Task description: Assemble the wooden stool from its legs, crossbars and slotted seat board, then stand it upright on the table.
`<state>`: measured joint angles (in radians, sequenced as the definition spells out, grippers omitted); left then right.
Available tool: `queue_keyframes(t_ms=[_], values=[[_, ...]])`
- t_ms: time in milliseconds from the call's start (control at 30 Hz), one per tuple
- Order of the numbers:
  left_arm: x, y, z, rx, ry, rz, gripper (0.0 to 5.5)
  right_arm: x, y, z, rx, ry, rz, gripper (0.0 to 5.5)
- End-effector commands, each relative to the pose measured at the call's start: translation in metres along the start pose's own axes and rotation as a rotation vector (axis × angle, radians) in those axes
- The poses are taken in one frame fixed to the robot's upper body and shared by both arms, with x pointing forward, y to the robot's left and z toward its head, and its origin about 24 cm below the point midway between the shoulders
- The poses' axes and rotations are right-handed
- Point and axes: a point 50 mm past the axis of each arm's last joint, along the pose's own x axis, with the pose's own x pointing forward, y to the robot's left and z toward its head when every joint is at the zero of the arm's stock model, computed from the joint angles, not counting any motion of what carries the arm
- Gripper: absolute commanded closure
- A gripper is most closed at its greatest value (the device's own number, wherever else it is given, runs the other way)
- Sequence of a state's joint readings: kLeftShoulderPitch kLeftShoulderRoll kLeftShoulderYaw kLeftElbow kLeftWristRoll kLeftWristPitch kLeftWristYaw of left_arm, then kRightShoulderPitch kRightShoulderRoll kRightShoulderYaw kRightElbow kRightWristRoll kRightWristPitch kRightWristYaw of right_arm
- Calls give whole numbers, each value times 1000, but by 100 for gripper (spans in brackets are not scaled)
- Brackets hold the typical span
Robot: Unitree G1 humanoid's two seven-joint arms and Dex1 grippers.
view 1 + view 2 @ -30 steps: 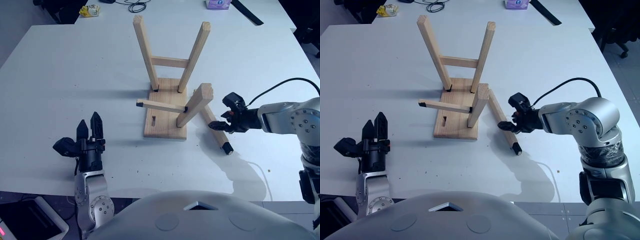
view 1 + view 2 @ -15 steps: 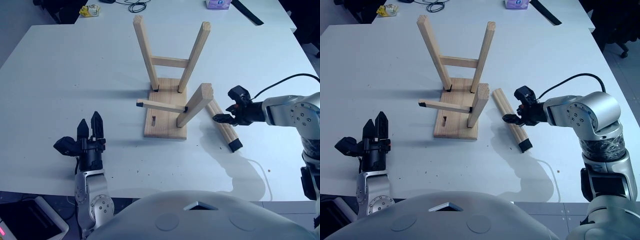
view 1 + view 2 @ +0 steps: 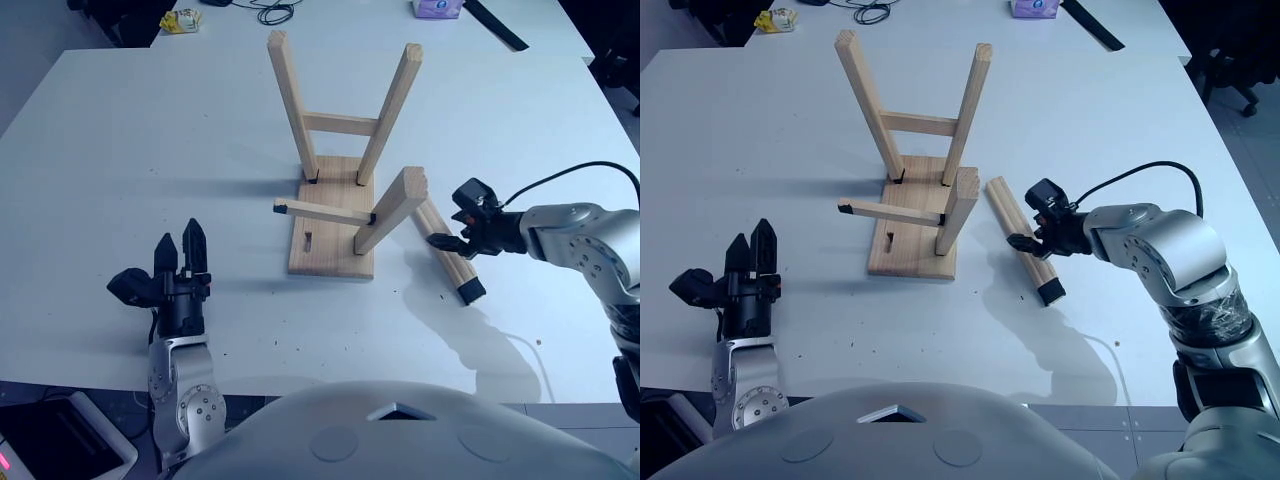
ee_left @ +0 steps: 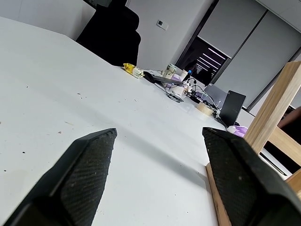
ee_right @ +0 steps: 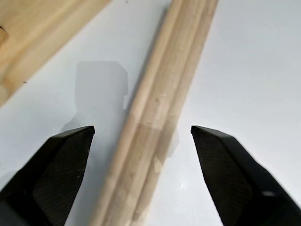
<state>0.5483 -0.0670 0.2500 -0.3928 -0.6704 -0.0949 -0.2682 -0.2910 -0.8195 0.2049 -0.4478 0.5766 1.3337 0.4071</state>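
Head stereo pair downward over table (image 3: 150, 130); wrist cameras close-up.

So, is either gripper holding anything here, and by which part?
Nothing is held. The right gripper is open, jaws spread over the loose leg, which lies on the table; the left gripper is open and empty.

Room: white tabletop (image 3: 120, 130), office space behind it.
Second white table (image 3: 340, 28) sits just beyond the tabletop's far edge, with black cables (image 3: 272, 10), a yellow packet (image 3: 180, 20), a purple box (image 3: 436, 8) and a black strip (image 3: 495, 25) on it. Beyond the tabletop's far side: black office chair (image 4: 113, 35), pale wall (image 4: 155, 12) with a small wall plate (image 4: 162, 24), grey panels (image 4: 244, 47) around a dark opening (image 4: 204, 56) with ceiling light strips, open laptop (image 4: 232, 107). Soft shadows on the tabletop.
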Motion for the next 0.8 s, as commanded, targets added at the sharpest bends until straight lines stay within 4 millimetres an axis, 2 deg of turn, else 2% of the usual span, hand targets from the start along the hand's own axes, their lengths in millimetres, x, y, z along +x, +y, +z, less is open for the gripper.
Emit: queue_keyframes(t_ms=[33, 333, 633, 800], values=[[2, 1, -1, 7, 17, -5, 212, 0, 2, -13, -23, 28, -24, 170], [2, 0, 2, 12, 0, -1, 212, -11, 6, -32, -48, 86, -13, 170], [5, -2, 7, 17, -17, -9, 212, -15, 5, -41, -68, 103, -37, 170], [7, -4, 5, 12, -25, -9, 212, -11, 1, -54, -50, 145, -60, 170]])
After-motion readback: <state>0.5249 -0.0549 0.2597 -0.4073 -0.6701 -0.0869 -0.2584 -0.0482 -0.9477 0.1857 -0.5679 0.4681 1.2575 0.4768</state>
